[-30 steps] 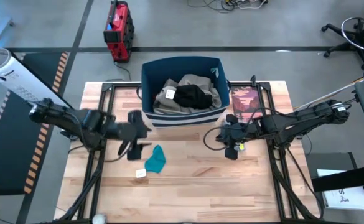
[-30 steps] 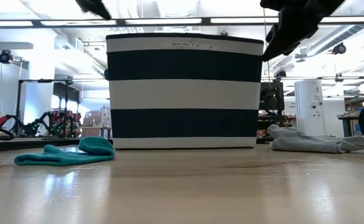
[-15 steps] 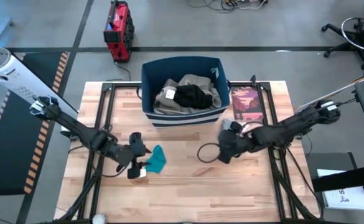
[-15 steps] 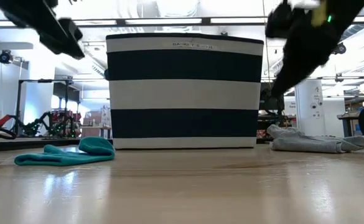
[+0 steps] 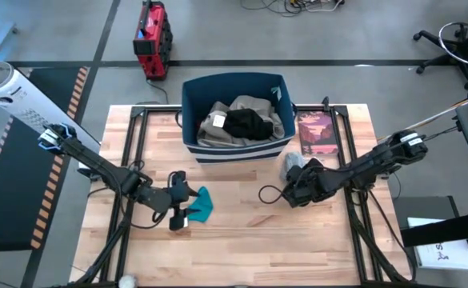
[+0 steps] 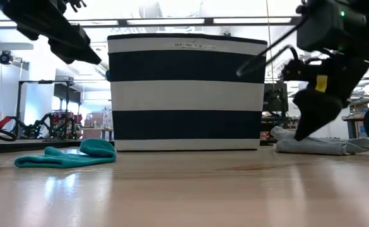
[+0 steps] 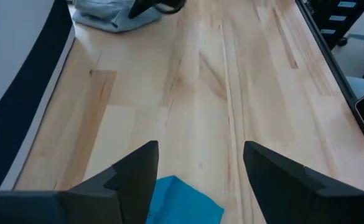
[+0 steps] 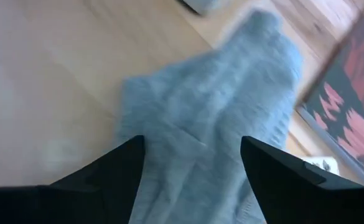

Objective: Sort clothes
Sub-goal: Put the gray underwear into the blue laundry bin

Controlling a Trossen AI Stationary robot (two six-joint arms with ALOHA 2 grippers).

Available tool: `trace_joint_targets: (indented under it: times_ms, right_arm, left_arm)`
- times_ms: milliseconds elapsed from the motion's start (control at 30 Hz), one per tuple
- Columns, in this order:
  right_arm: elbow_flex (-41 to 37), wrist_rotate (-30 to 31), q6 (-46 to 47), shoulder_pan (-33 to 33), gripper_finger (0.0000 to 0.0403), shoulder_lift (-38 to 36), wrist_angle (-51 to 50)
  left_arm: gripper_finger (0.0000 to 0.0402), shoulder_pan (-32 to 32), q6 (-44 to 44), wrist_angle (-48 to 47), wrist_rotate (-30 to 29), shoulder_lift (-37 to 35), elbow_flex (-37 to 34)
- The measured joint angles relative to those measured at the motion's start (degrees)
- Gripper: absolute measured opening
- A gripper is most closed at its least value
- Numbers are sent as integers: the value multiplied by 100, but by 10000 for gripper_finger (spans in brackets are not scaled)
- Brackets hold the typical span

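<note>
The left gripper (image 5: 187,204) is well above the table (image 5: 242,228) with its fingers (image 7: 135,174) spread wide. The teal cloth (image 5: 201,204) lies flat on the wood below it, partly visible between the fingers. The right gripper (image 5: 292,186) is also spread, just above the grey cloth (image 5: 291,164), which lies beside the striped bin (image 5: 235,120) and the book (image 5: 318,132). More clothes (image 5: 242,120) sit in the bin.

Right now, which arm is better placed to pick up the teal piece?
Left. Its open claw hovers near the teal piece, which shows between its fingers in the left wrist view. The right claw, also open, is over the grey piece across the table.
</note>
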Motion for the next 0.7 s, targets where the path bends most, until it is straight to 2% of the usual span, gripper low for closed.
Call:
trace_joint_targets:
  times_ms: [167, 267, 367, 533, 633, 700]
  right_arm:
    - [-416, -275, 67, -229, 230, -20, 323]
    - [-555, -480, -13, -276, 202, -46, 660]
    - [-535, -576, -55, -273, 149, -38, 761]
    - [-236, -992, -703, -272, 24, -35, 726]
    - [73, -1521, -1149, -265, 15, -37, 745]
    - [302, -1669, -1480, -230, 16, -39, 758]
  left_arm:
    - [219, 0, 92, 19, -1, 0, 4]
    - [216, 0, 137, 19, -1, 0, 4]
    - [214, 0, 162, 15, -81, 0, 4]
    - [217, 0, 170, -28, -132, 0, 54]
    - [219, 0, 173, -40, -133, -2, 146]
    - [219, 0, 222, -139, -135, -2, 231]
